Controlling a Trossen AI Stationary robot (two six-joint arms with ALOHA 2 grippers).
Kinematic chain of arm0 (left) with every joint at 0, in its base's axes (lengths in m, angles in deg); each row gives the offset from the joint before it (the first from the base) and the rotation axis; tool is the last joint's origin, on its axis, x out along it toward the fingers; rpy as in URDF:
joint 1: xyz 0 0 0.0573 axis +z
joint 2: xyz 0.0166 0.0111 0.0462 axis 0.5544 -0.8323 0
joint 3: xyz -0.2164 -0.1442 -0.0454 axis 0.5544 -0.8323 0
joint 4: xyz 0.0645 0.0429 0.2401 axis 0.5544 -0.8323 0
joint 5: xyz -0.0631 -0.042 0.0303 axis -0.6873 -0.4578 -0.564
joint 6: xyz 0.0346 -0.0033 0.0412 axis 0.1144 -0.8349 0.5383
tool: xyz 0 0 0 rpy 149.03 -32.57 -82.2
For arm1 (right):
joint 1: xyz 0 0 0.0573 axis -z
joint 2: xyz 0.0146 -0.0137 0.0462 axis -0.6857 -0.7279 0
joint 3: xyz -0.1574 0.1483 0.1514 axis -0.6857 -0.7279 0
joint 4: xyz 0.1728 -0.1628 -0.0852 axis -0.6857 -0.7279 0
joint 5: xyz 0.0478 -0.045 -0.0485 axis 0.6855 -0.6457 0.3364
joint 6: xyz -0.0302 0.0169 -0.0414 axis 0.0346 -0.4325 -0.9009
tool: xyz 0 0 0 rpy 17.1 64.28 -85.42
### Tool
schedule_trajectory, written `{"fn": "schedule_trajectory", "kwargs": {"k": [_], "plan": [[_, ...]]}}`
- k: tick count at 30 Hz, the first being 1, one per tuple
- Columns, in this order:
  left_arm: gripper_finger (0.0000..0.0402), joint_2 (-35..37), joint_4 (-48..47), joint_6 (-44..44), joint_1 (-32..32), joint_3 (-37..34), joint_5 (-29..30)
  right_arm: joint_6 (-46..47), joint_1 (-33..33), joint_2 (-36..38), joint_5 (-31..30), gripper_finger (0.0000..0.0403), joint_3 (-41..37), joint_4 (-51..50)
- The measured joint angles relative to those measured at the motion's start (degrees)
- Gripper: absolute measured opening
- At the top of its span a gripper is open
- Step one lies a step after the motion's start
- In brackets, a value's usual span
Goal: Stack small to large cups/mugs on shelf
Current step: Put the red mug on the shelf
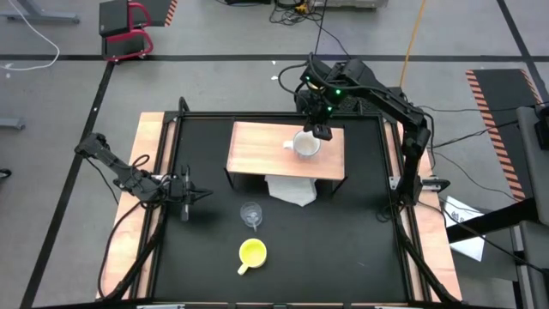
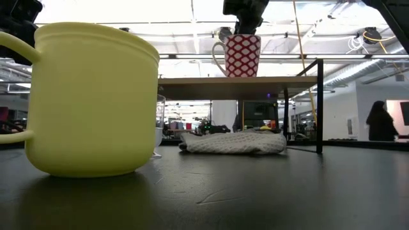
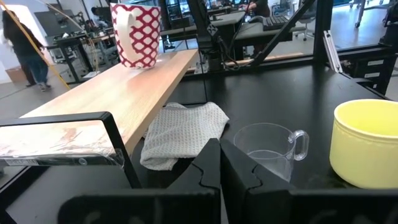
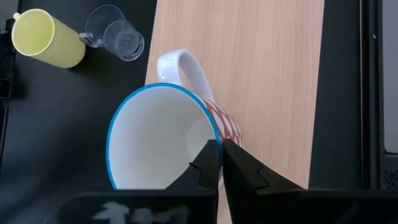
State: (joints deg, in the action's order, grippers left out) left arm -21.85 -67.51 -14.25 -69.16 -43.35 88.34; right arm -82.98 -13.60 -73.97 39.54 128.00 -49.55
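right tool [image 4: 219, 144] pinching white mug [image 1: 305, 144] rim on shelf [image 1: 257, 148] | left tool [image 3: 219, 146] pressed together, low over counter [image 1: 343, 240]

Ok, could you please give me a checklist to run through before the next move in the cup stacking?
1. Red-and-white patterned mug upright on the shelf: ok.
2. Right gripper clear of that mug: no; it is pinching the rim.
3. Clear glass cup upright on the table, nothing on it: ok.
4. Yellow mug upright, apart from the glass cup: ok.
5. Left gripper waiting at the table's left, fingers shut, empty: ok.
6. White cloth at the shelf's front edge, apart from both loose cups: ok.
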Motion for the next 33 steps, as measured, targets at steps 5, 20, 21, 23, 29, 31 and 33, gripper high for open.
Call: {"fn": "schedule_trajectory", "kwargs": {"k": [5,20,21,23,29,31,33], "plan": [[0.0000,0.00,-0.02,-0.05,-0.02,0.00,0.00,0.00,0.21,0.06,0.12,0.0000,-1.95,1.14],[0.0000,0.00,-0.37,-0.05,-0.02,0.00,-0.04,-0.42,1.79,0.06,0.13,0.0000,-3.51,2.78],[0.0000,0.00,-0.37,-0.05,0.00,0.00,-0.04,-0.44,1.79,0.06,0.11,0.0000,-3.51,3.00],[0.0000,0.00,-0.39,-0.05,-0.02,0.00,-0.04,-0.42,1.79,0.06,0.11,0.0000,-3.51,3.24],[0.0000,0.00,-0.52,-0.05,0.01,0.00,-0.08,-0.59,1.79,0.06,0.08,0.0000,-3.54,3.46],[0.0000,0.00,-0.81,-0.24,-0.01,0.00,-0.09,-0.59,1.79,0.07,0.08,0.0000,-4.29,4.23],[0.0000,0.00,-1.36,-0.38,-0.02,0.00,-0.11,-0.58,1.85,0.11,0.43,0.0000,-5.52,5.09]]}}
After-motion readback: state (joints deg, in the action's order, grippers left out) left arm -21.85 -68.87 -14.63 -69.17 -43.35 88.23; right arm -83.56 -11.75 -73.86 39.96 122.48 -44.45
